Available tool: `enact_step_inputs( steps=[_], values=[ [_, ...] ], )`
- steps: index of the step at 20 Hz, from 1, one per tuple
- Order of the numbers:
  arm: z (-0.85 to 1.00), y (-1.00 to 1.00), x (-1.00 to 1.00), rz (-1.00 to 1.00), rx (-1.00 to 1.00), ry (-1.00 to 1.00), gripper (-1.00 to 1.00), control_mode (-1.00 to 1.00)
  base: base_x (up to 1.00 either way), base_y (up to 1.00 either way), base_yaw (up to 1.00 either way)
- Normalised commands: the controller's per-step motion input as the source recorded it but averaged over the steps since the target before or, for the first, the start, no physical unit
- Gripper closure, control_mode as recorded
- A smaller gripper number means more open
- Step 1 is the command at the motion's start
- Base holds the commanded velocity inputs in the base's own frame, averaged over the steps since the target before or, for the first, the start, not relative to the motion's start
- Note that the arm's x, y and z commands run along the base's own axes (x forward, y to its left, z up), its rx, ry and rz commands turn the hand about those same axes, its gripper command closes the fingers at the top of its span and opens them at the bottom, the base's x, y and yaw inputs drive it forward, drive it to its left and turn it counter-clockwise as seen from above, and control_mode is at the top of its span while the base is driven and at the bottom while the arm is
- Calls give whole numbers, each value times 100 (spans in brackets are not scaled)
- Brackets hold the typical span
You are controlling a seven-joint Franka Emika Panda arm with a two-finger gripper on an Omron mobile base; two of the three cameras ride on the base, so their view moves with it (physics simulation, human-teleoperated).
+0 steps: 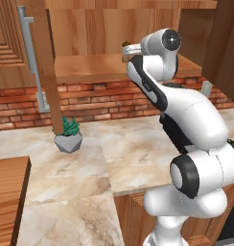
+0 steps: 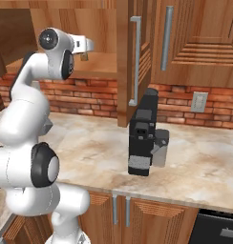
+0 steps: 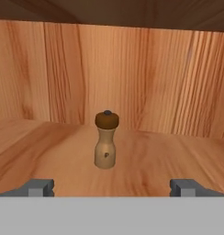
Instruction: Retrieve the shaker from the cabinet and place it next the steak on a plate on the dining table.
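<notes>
Two dark grey finger tips (image 3: 40, 187) of the jaws rise at the lower left and lower right of the hand view, spread to full width and gripping nothing. Centred between and beyond them stands the small tan wooden mill-shaped shaker with a dark brown knob top (image 3: 106, 140), upright on the wood-panelled shelf (image 3: 178, 156) of the warm brown wooden wall cabinet (image 1: 90, 29), apart from the rear wall.

Step in hand, as judged: the approach to the shaker, before any grasp. The next move calls for a straight advance along the shelf until the finger tips flank the shaker's body, then closure, kept low enough to avoid toppling it.

In the left base view the white arm (image 1: 186, 115) reaches to the upper centre, and the shaker is mostly hidden behind its wrist. A black coffee machine (image 2: 144, 133) stands on the marbled counter (image 2: 90, 147) in the right base view. A small green potted plant (image 1: 67, 134) sits at centre left, partly behind the open cabinet door (image 1: 44, 67).
</notes>
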Motion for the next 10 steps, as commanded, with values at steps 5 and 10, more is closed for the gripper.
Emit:
enact_step_inputs(
  steps=[5,10],
  values=[
    [-1,0,22,0,0,0,-100,-100,0,0,0],
    [-2,1,28,0,0,0,-100,-100,0,0,0]
  ],
)
